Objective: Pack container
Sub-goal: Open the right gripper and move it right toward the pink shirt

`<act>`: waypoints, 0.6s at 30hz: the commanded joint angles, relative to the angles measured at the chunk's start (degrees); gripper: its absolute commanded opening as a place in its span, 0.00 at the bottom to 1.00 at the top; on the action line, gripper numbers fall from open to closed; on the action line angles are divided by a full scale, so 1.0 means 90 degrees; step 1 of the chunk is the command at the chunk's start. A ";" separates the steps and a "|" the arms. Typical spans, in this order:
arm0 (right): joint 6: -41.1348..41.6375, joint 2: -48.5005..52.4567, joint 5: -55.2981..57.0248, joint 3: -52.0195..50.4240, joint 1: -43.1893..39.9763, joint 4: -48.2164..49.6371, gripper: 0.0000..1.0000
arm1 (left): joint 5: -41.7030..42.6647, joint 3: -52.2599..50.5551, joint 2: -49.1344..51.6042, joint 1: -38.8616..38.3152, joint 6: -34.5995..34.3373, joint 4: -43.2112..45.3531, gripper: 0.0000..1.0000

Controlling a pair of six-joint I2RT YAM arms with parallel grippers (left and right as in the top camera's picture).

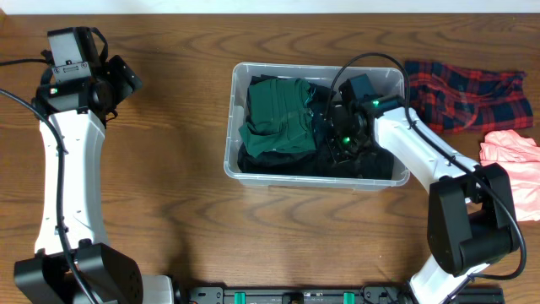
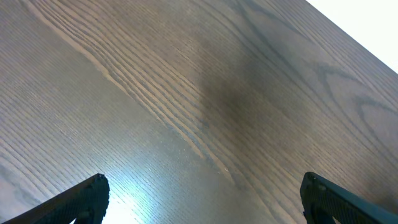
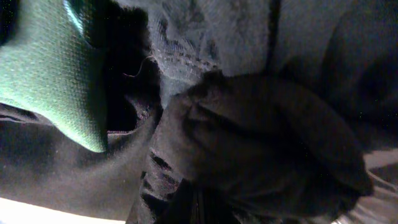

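The clear plastic container (image 1: 230, 135) stands at the middle of the table. Inside it, a folded green garment (image 1: 274, 114) lies on black clothing (image 1: 278, 160). My right gripper (image 1: 343, 139) reaches down into the container's right half. In the right wrist view, dark cloth (image 3: 261, 137) bunches into folds right at my right gripper (image 3: 199, 208), which is shut on it. The green garment (image 3: 50, 68) shows just beyond. My left gripper (image 1: 126, 80) hangs far off at the table's back left. It stands open (image 2: 204, 186) over bare wood with nothing between its fingers.
A red and navy plaid cloth (image 1: 464, 93) lies right of the container. A pink garment (image 1: 515, 165) sits at the right edge. The right arm's base (image 1: 371, 294) stands at the front right, the left arm's base (image 1: 76, 274) at the front left.
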 commanded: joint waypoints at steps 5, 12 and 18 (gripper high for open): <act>-0.0311 0.0066 -0.0219 0.0017 -0.0007 -0.0274 0.01 | -0.0100 0.0051 0.0002 0.0022 0.0007 -0.0012 0.98; -0.0571 0.0066 -0.0126 0.1991 -0.0668 -0.2040 0.07 | -0.0100 0.0051 0.0002 0.0022 0.0007 -0.0012 0.98; -0.0563 0.0066 0.0381 0.3283 -0.1552 -0.2924 0.12 | -0.0100 0.0051 0.0002 0.0022 0.0007 -0.0012 0.98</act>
